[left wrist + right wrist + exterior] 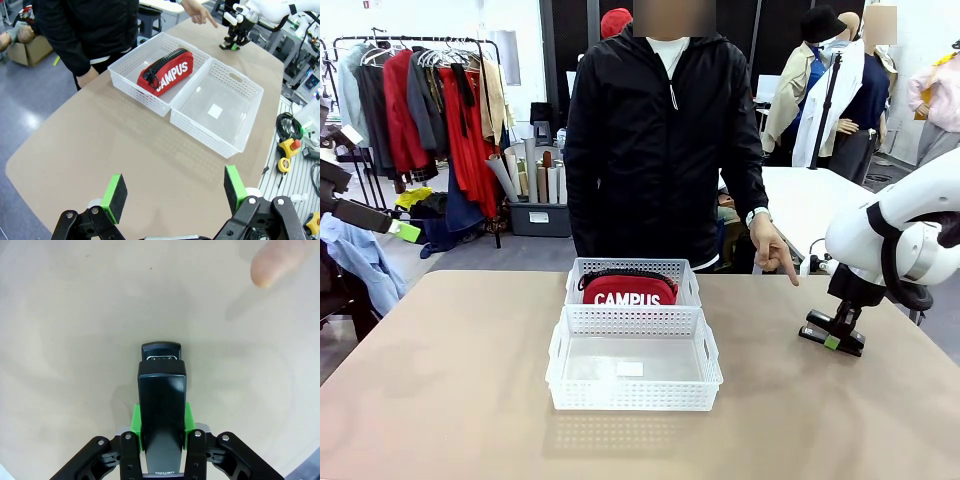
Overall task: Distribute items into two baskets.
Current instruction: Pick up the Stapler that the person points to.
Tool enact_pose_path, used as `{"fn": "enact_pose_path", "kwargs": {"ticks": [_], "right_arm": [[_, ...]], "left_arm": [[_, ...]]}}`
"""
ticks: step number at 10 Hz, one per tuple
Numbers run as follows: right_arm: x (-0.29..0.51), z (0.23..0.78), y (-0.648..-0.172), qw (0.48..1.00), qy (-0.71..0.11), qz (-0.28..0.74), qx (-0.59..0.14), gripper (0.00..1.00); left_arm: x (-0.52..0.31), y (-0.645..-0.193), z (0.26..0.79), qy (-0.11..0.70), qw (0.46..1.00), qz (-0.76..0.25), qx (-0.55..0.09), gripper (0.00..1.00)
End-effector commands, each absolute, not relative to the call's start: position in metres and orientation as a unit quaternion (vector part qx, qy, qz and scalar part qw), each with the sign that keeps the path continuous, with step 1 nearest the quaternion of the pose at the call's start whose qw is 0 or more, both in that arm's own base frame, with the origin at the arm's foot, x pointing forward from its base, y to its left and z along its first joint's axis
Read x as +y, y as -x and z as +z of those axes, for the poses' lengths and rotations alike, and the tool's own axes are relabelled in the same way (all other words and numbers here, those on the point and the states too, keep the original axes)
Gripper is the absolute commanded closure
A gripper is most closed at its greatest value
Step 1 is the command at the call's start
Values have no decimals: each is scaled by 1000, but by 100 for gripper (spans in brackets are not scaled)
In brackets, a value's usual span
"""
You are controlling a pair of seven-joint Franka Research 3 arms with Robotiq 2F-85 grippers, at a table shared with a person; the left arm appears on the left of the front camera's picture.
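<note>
Pouch (629,290) in far basket (630,266); right claw (161,421) grips stapler (161,382).

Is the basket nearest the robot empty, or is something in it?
Empty. The near basket shows just its bare bottom with a small white sticker; the red CAMPUS pouch lies in the far basket.

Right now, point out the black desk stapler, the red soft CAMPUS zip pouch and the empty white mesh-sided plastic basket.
black desk stapler (161,385): right wrist view, its top arm.
red soft CAMPUS zip pouch (630,295): front view, its lettered face.
empty white mesh-sided plastic basket (635,397): front view, its near wall.
</note>
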State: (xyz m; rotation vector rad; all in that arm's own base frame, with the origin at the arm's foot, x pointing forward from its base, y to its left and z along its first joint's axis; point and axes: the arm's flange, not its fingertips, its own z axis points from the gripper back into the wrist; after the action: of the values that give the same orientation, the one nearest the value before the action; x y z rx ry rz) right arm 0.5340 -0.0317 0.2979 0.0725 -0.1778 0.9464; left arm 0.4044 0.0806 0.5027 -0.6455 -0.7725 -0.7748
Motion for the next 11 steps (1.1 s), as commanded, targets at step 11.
{"fn": "enact_pose_path", "kwargs": {"ticks": [11], "right_arm": [[-12, 472, -514, 953, -55, 292, -66, 100]], "left_arm": [[79, -402, 502, 309, 801, -355, -369, 0]]}}
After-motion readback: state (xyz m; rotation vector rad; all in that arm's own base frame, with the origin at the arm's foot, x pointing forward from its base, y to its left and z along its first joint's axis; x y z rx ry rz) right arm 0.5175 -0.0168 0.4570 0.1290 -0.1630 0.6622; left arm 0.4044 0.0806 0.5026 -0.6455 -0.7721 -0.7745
